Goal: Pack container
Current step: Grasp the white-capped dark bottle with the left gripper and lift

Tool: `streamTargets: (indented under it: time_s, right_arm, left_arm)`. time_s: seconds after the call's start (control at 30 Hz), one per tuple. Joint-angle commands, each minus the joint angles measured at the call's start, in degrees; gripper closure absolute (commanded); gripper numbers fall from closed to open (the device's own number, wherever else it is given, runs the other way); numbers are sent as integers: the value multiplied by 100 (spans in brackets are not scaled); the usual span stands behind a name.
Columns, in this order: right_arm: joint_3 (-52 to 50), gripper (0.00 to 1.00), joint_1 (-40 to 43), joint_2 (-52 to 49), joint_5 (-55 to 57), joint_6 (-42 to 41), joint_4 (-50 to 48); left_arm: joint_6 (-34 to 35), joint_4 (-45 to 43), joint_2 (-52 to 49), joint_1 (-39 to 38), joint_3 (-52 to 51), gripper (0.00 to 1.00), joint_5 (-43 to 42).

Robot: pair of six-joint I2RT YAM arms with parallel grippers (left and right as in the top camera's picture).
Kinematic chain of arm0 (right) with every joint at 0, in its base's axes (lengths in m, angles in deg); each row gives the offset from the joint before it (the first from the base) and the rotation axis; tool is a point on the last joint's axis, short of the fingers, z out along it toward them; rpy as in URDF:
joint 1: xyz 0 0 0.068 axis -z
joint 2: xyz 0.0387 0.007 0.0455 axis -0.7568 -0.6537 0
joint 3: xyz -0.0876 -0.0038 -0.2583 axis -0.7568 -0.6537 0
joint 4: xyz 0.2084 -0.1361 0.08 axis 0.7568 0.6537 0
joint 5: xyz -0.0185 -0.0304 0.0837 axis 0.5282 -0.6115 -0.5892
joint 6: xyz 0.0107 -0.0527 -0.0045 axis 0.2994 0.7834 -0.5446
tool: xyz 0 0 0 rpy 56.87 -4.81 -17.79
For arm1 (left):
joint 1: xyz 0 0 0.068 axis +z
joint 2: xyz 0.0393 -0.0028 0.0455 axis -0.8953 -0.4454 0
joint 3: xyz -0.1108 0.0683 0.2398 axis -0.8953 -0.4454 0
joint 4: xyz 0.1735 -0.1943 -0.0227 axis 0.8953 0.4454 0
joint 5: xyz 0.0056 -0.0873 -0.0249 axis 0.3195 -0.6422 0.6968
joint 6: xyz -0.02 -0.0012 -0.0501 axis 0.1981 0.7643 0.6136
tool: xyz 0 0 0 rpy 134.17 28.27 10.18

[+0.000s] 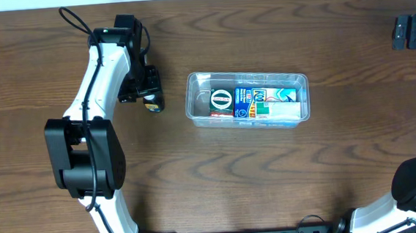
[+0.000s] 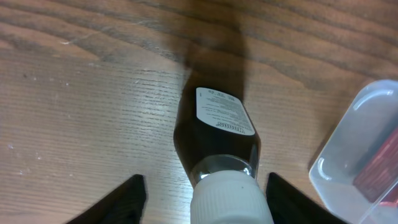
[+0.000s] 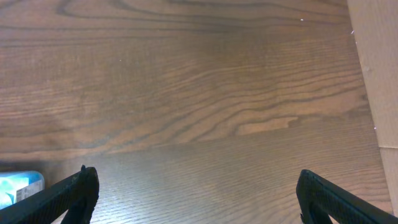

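The clear plastic container (image 1: 246, 78) sits mid-table and holds a blue-green box (image 1: 266, 102) and a green and red box with a round white logo. Its rounded corner shows in the left wrist view (image 2: 364, 140). A dark bottle (image 2: 217, 134) with a white cap (image 2: 231, 200) and a white label stands on the wood left of the container (image 1: 153, 104). My left gripper (image 2: 206, 180) is open, its fingers on either side of the cap and apart from it. My right gripper (image 3: 198, 174) is open and empty over bare wood at the far right (image 1: 410, 32).
A pale board edge (image 3: 376, 68) runs along the right of the right wrist view. A bit of the blue box (image 3: 18, 186) shows at that view's lower left. The left arm (image 1: 92, 88) reaches across the table's left side.
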Motion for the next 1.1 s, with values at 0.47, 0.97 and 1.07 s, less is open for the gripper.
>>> streamTargets:
  time_s: [0.47,0.97,1.07]
  right_arm:
    - [-7,1,26,17,-7,-81,2]
    - [-7,1,24,17,-7,-81,4]
    - [-9,1,26,17,-9,-87,22]
  left_arm:
    - [-26,116,-39,9,39,91,-151]
    - [-433,1235,527,-146,1394,91,-149]
    - [-754,1244,883,-378,1427,91,-149]
